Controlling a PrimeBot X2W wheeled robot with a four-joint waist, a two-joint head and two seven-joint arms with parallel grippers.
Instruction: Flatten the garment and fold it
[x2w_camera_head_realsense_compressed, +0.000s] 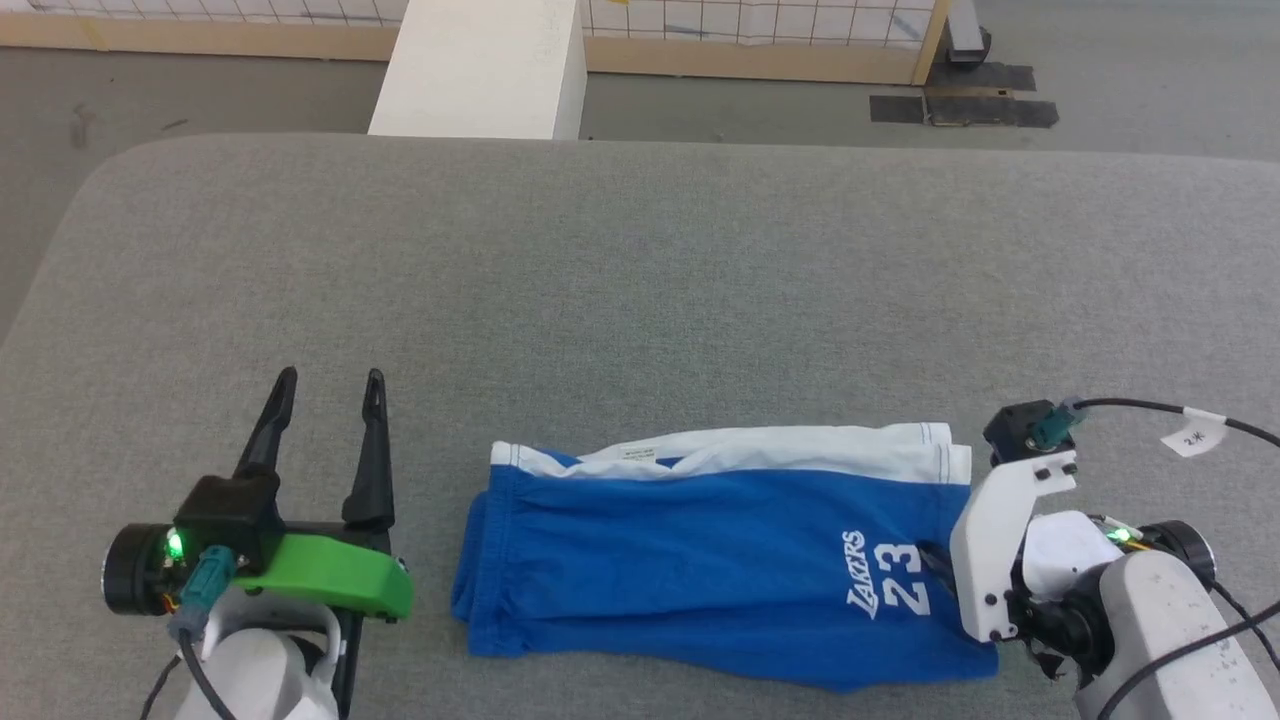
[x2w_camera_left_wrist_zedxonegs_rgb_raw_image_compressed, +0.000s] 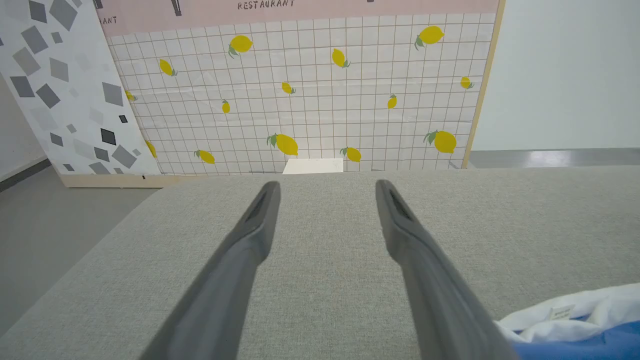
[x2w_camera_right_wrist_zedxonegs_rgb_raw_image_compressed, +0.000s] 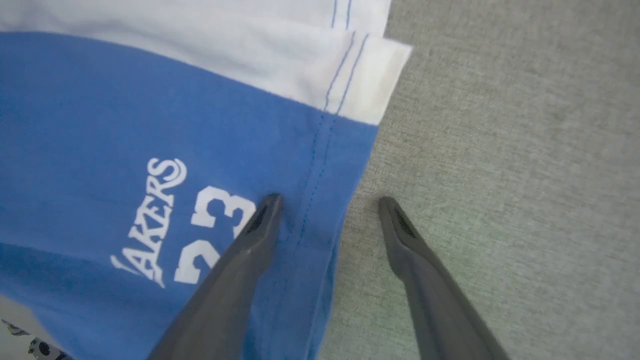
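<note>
Right gripper (x2w_camera_right_wrist_zedxonegs_rgb_raw_image_compressed: 328, 199) straddles the hem of the garment (x2w_camera_head_realsense_compressed: 700, 540), open, empty; left gripper (x2w_camera_head_realsense_compressed: 331, 374) open too. It lies flat and halved; you likely have one fold left.

Broad grey upholstered table top (x2w_camera_head_realsense_compressed: 640, 280): coarse woven cloth, matt, heathered. Royal-blue soft cloth shorts with white stripe (x2w_camera_head_realsense_compressed: 700, 570): matt, fine-textured, lightly wrinkled; hem double-stitched in blue thread; white "Lakers 23" print flat and opaque. Small white care tag (x2w_camera_head_realsense_compressed: 632, 453): thin, looks papery. Left gripper (x2w_camera_head_realsense_compressed: 331, 378) and right gripper (x2w_camera_right_wrist_zedxonegs_rgb_raw_image_compressed: 328, 199): long dark fingers, matt, plastic by the look, textured inner faces at the tips. Curved green wrist cover (x2w_camera_head_realsense_compressed: 330, 585): smooth plastic, mild sheen. White angled wrist bracket (x2w_camera_head_realsense_compressed: 995, 540): smooth plastic, satin. Lemon-print grid panel (x2w_camera_left_wrist_zedxonegs_rgb_raw_image_compressed: 320, 90): creased paper, pale wood edging. Grey floor (x2w_camera_left_wrist_zedxonegs_rgb_raw_image_compressed: 550, 157): smooth, glossy.
</note>
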